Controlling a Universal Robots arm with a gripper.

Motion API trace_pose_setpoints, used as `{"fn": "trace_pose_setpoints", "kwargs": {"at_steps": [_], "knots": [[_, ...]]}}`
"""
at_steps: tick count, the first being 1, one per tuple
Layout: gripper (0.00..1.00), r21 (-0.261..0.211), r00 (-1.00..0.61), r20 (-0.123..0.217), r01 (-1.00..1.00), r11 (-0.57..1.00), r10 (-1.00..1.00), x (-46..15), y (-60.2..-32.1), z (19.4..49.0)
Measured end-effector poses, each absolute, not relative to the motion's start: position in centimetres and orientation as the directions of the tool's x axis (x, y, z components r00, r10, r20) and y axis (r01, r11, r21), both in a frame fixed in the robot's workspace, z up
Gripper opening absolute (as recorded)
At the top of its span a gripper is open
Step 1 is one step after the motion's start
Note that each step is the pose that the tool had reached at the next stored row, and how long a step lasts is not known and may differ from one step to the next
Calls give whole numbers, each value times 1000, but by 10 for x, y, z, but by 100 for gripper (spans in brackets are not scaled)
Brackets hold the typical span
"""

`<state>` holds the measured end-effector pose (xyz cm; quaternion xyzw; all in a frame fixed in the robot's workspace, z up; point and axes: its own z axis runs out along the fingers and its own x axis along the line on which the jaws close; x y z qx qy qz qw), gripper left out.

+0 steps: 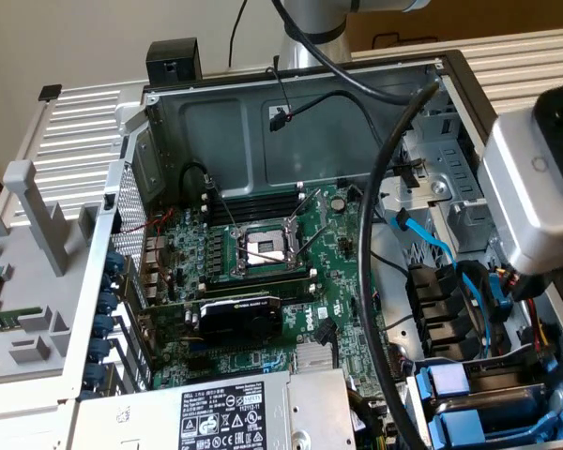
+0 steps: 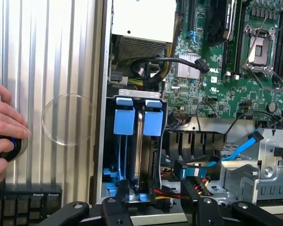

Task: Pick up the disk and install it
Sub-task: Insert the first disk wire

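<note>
Disk (image 1: 507, 405): dark face in a blue frame, seated in the drive bay at the near right corner of the case, by the exterior view. Wrist view shows two blue carrier fronts (image 2: 124, 117) upright and side by side in that bay; can't tell which one belongs to that drive.

Table (image 2: 52, 56): ribbed metal, carries everything.
Computer case (image 1: 263, 122): lying open, inside facing up.
Motherboard (image 1: 338, 309): green, middle of the case floor.
Power supply (image 1: 225, 412): grey box with warning labels, near edge, on the exterior view's left of the bay.
Arm's wrist housing (image 1: 535, 187): white, above the bay on the exterior view's right.
Graphics card (image 1: 239, 319): black, between socket and power supply.
Processor socket (image 1: 263, 248): open, lever up.
Gripper (image 2: 158, 207): black fingers (image 2: 115, 207) spread apart over the bay's edge, holding nothing, not touching the carriers.
Person's hand (image 2: 4, 122): on the table beside the case, resting on a round black and blue object (image 2: 12, 146).
Keyboard (image 2: 23, 202): black, just beside the hand.
Blue flat cable (image 1: 422, 239): runs by the far end of the bay.
</note>
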<state>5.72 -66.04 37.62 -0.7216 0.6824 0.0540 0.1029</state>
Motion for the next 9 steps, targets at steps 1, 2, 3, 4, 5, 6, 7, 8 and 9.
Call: {"fn": "trace_pose_setpoints", "kwargs": {"at_steps": [1,2,3,4,5,6,7,8,9], "knots": [[55,-75,64,-219,-996,-49,-974,58,-662,376],[55,-75,65,-220,-996,-49,-973,58,-663,376],[55,-74,65,-221,-996,-49,-973,58,-664,376],[55,-73,64,-221,-996,-50,-973,58,-664,376],[55,-73,64,-221,-996,-50,-973,58,-664,376],[55,-73,65,-221,-996,-50,-973,58,-664,376],[55,-73,65,-221,-996,-50,-973,58,-664,376],[55,-73,65,-221,-996,-50,-973,58,-664,376],[55,-73,65,-221,-996,-50,-973,58,-664,376]]}}
